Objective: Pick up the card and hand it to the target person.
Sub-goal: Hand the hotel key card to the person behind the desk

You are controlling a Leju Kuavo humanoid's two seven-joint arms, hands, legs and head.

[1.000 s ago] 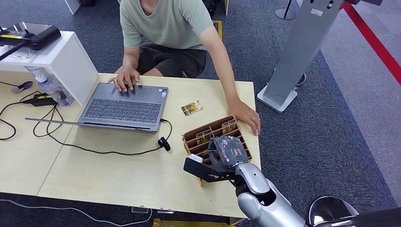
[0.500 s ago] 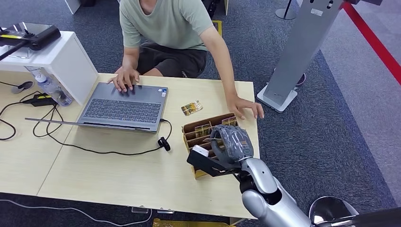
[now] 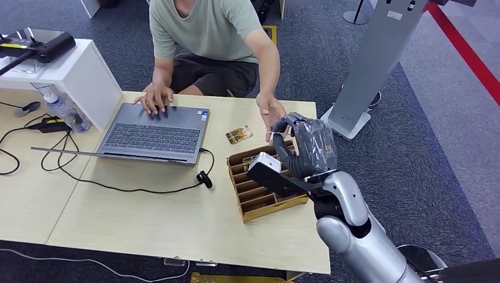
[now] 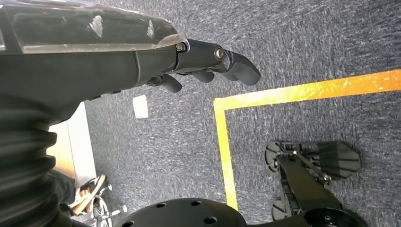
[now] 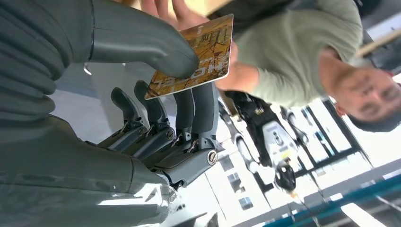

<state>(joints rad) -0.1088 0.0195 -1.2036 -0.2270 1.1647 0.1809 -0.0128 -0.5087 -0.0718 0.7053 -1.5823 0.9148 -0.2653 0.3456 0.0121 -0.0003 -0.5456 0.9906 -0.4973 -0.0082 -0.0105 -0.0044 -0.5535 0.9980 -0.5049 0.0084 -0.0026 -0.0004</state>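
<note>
Your right robot hand (image 3: 306,147) pinches the card (image 5: 196,56) above the card box (image 3: 265,188) — person's palm (image 3: 272,112) just beyond; left robot hand (image 4: 208,66) empty, fingers loose.

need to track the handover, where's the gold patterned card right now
The gold patterned card is pinched in the robot's right hand, raised above the brown cardboard organiser, beside the person's open hand.

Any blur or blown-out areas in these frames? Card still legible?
Head view: sharp, evenly lit, soft shadows on the table. Right wrist view: card in the right hand is sharp, its print visible; the bright background past the person is washed out. Left wrist view: left hand dark, with glare on its cover.
</note>
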